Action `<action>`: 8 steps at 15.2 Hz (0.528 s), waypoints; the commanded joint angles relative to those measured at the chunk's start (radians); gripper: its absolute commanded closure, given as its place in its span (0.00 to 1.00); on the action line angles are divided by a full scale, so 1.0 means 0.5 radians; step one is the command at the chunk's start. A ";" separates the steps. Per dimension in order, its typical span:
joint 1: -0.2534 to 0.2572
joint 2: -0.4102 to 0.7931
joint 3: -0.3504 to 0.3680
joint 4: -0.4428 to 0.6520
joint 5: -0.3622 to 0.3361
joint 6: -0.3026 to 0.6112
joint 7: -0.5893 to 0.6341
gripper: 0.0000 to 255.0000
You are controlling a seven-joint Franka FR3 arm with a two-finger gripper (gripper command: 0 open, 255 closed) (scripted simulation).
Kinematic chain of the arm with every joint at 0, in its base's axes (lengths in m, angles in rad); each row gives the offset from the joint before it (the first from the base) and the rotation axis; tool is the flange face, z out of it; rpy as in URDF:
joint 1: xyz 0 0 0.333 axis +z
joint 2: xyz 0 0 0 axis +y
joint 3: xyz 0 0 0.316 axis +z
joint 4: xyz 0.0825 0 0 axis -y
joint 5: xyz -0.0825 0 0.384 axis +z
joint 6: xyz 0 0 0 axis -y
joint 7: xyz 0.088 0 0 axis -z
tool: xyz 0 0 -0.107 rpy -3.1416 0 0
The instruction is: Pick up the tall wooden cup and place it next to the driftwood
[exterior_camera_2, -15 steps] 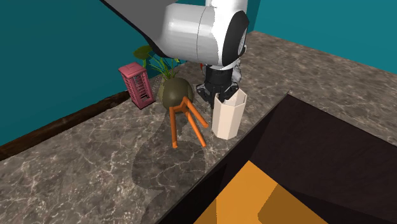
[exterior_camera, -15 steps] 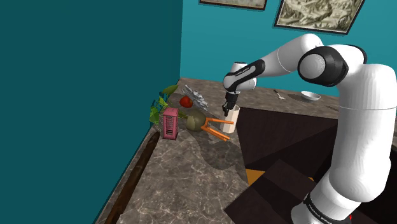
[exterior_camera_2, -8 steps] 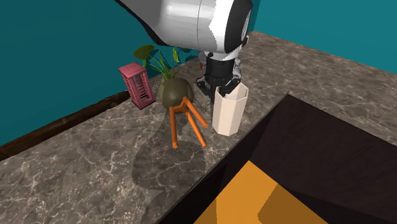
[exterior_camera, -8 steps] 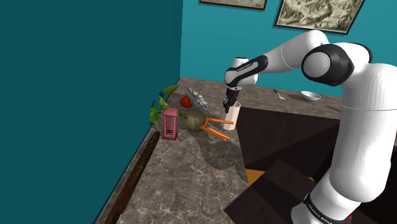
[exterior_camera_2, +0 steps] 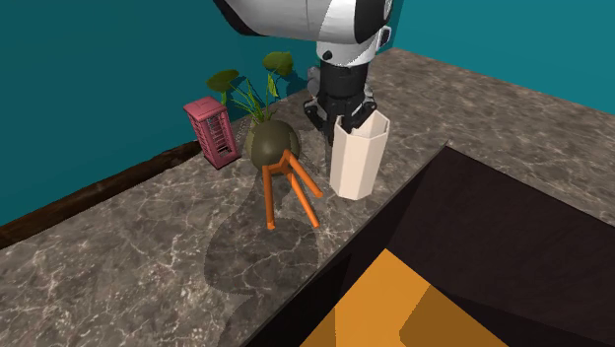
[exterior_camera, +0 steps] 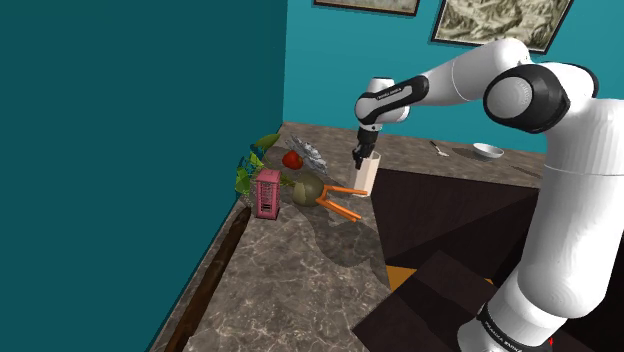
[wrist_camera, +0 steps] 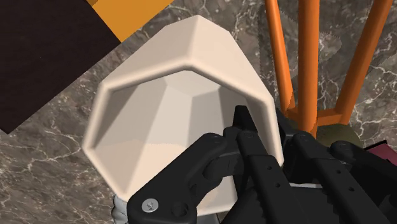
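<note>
Biggest thing out there is the white arm (exterior_camera: pixel 470 75), stretched far across the marbled desk (exterior_camera: pixel 300 270) and bending down near the desk's inner edge, beside a dark sunken area. Under it is the tall cup (exterior_camera_2: pixel 357 158), drawn pale cream with 6 flat sides, upright and just beside the orange legs (exterior_camera_2: pixel 291 192) of an olive round pot (exterior_camera_2: pixel 271 143). I can't tell whether its base is off the desk.

The claw (exterior_camera_2: pixel 340 116) has it: the wrist view shows 1 finger inside the rim and 1 outside, pinching the cup's wall between them.

Further on, by the teal wall, are a leafy plant (exterior_camera_2: pixel 241 89) and a pink phone box (exterior_camera_2: pixel 212 133). In the shoulder view a grey jagged piece (exterior_camera: pixel 310 152) lies beyond the pot, next to a small red thing (exterior_camera: pixel 292 159). I take the grey piece for the driftwood.

So the grasp looks done and the carry is the step in hand. Next up, I'd say: lift over those orange legs, swing toward the grey piece, set the cup down upright on bare marble beside it, and only then let go.
</note>
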 commanded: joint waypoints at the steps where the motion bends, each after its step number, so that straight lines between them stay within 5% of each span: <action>1: 0.001 -0.025 -0.003 0.023 -0.007 -0.046 0.003 1.00; 8: 0.004 -0.089 -0.010 0.127 -0.027 -0.213 0.016 1.00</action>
